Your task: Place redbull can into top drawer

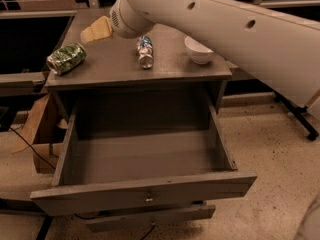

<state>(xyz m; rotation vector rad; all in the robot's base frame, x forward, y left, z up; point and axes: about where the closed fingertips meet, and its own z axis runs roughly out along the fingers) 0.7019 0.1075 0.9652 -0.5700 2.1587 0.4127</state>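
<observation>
The redbull can point(145, 51), slim, blue and silver, lies on its side on the cabinet top point(110, 69), near the middle. The top drawer point(100, 198) below it is pulled wide open and is empty, with a small metal knob point(148, 199) on its front panel. My gripper point(93, 31), a tan tip on the big white arm point(225, 24), hangs over the back left of the cabinet top. It is to the left of the redbull can and apart from it, with nothing seen in it.
A fat green patterned can point(66, 58) lies on its side at the left edge of the top. A white bowl point(200, 49) stands at the right. A lower drawer front point(150, 218) shows under the open drawer. A cardboard piece point(37, 129) leans at the left.
</observation>
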